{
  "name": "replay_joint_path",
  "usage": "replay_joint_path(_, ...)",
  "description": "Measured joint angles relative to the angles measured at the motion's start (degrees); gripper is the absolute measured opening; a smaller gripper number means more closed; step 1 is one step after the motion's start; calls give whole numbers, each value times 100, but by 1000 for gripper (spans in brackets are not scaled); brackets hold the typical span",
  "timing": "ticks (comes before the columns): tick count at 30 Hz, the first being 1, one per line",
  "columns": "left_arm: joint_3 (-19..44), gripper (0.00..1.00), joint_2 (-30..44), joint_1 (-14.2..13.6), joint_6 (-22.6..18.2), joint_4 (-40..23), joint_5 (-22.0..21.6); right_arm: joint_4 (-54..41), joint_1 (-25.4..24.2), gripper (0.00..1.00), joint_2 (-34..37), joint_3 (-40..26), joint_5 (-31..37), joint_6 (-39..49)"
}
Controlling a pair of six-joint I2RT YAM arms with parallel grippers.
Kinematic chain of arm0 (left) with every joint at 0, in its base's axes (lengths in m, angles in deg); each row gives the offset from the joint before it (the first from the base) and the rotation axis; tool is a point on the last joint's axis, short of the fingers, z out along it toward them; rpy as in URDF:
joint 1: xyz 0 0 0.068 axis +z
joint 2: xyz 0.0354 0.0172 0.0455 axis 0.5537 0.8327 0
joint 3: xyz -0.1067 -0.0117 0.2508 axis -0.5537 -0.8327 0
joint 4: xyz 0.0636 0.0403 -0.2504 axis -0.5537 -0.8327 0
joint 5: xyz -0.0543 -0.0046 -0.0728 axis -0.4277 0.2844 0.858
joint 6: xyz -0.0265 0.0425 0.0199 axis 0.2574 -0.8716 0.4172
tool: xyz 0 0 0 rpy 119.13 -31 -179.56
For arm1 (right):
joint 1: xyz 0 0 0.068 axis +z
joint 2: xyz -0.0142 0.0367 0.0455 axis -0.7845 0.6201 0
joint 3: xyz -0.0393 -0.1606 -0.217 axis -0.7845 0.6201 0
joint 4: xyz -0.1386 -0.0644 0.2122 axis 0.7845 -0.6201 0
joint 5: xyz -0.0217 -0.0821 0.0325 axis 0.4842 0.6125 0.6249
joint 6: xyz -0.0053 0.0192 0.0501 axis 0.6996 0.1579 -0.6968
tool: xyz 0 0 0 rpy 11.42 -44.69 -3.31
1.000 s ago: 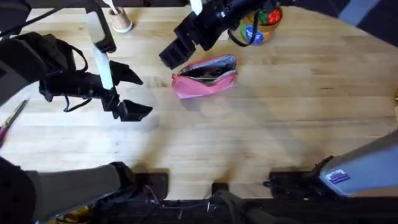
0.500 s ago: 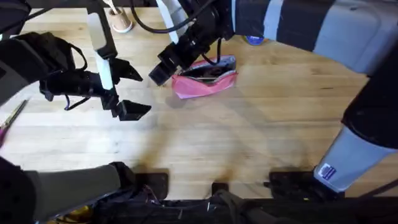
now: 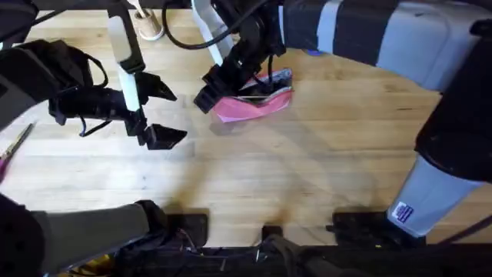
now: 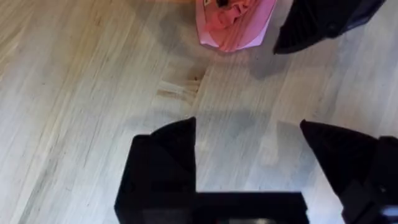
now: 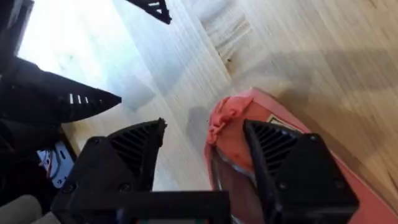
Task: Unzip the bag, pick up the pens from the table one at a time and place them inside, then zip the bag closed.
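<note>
The pink bag [image 3: 257, 101] lies on the table [image 3: 307, 169] at the back middle, its zipper gaping along the top with dark contents I cannot make out. My right gripper [image 3: 209, 91] reaches in from the back right and stands open at the bag's left end. In the right wrist view its fingers [image 5: 134, 149] straddle the bag's puckered end [image 5: 239, 121] without closing on it. My left gripper [image 3: 163, 113] hovers open to the left of the bag, nothing between its fingers [image 4: 165, 155]; the bag [image 4: 235, 22] shows beyond them. The pens are out of view.
The left arm's black wrist sits at the far left, and a thin stick-like thing [image 3: 14, 145] lies at the left edge. A small wooden cup [image 3: 150, 27] stands at the back. The right arm's grey body [image 3: 430, 46] crosses the right side.
The right arm has swung in over the table, and its gripper has come down and slightly toward the front onto the bag's left end. The left arm and the bag stay put.
</note>
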Motion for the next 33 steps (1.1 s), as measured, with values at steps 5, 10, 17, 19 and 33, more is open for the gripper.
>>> replay_joint_path(5, 0, 993, 0, 0, 0, -40, 0, 15, 76, 675, 0, 0, 83, 44)
replay_joint_path(10, 0, 994, 1, 0, 0, -70, 0, 24, 188, 310, 0, 0, 209, 88)
replay_joint_path(17, 0, 994, 0, 0, 0, -122, 0, 30, 188, 230, 0, 0, 275, 87)
replay_joint_path(19, 0, 993, 0, 0, 0, -140, 0, 30, 188, 152, 0, 0, 298, 89)
replay_joint_path(33, 0, 993, 0, 0, -2, -184, 0, -100, 193, 36, 0, -122, 300, 86)
